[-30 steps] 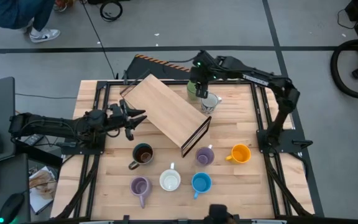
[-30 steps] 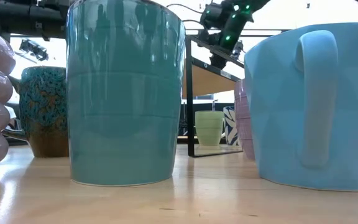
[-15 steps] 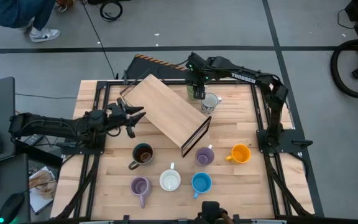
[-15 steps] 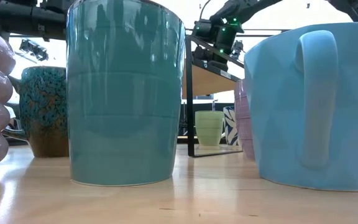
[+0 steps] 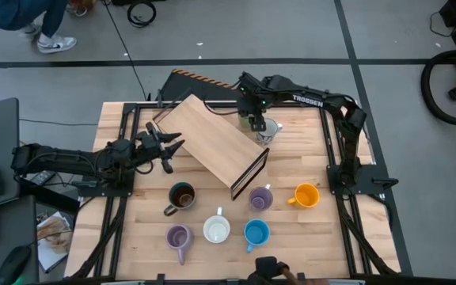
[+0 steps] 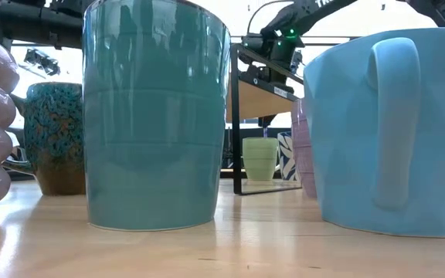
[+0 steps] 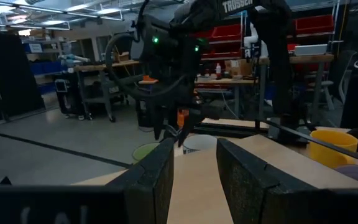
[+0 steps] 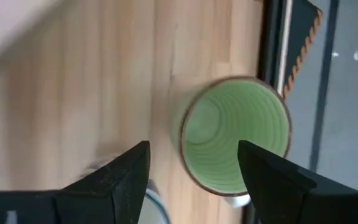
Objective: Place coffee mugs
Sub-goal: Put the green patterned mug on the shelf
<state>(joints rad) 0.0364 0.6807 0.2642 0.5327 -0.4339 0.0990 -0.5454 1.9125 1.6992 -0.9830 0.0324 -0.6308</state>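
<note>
My right gripper (image 5: 252,120) hangs open over the green mug (image 8: 235,143), near the table's far edge. One finger is above the mug's mouth and the other outside its wall. In the low view it is just above the green mug (image 6: 259,158). The white patterned mug (image 5: 268,131) stands right beside the green one. On the near half of the table stand the dark brown mug (image 5: 182,196), two lavender mugs (image 5: 260,198) (image 5: 178,236), the orange mug (image 5: 305,195), the white mug (image 5: 216,230) and the blue mug (image 5: 256,232). My left gripper (image 5: 171,149) waits open at the left.
A raised wooden shelf (image 5: 212,142) on a black frame sits slantwise mid-table, close to the green and patterned mugs. A black rail frame (image 5: 332,150) runs along the table's sides. Bare wood (image 5: 303,146) lies right of the patterned mug.
My right gripper has come down slightly over the green mug, which it now mostly covers in the high view. The arm's elbow has drawn in toward the left. No mug has moved.
</note>
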